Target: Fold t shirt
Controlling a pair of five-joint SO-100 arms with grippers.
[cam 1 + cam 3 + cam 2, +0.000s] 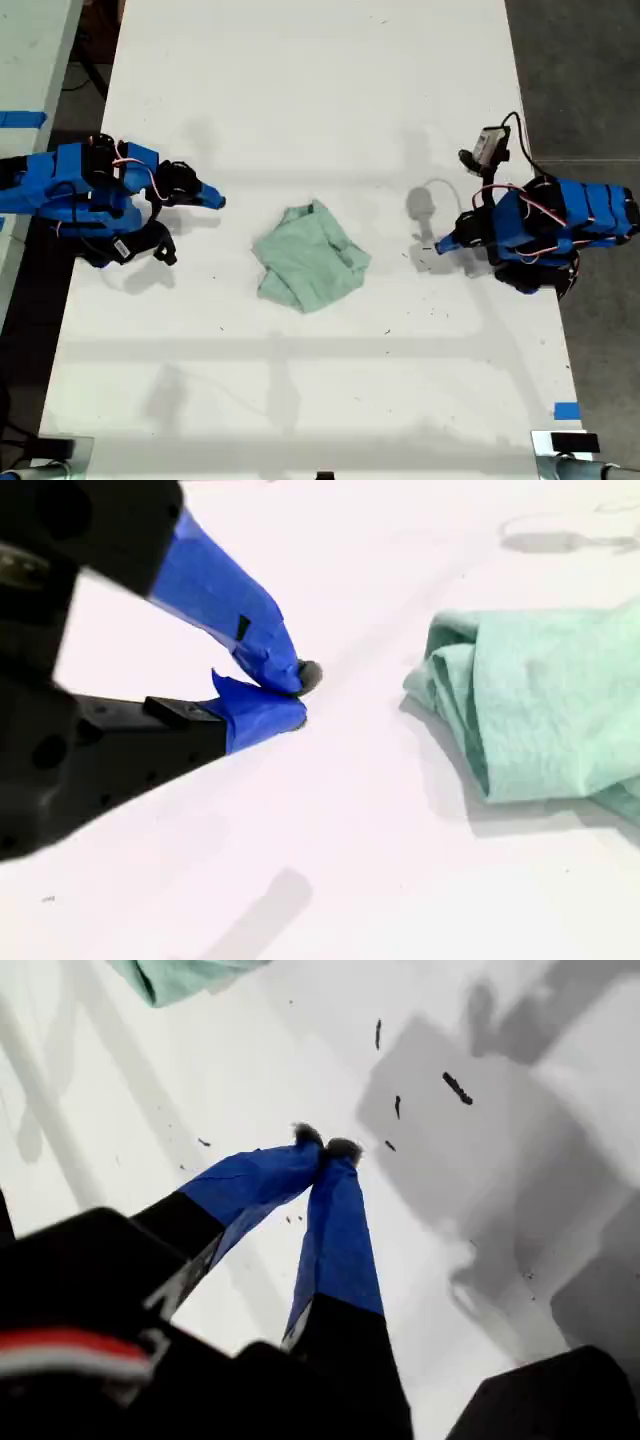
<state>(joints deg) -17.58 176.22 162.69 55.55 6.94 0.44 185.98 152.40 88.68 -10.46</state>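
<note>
Both hands empty, my first hand [325, 1148] and second hand [295, 695] closed, one crumpled t shirt [308, 257] between

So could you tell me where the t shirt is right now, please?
The t shirt lies crumpled near the middle of the white table in the exterior view, between the two arms and touching neither gripper.

T shirt [310, 258] soft wrinkled cloth; table [320, 100] smooth matt
</note>
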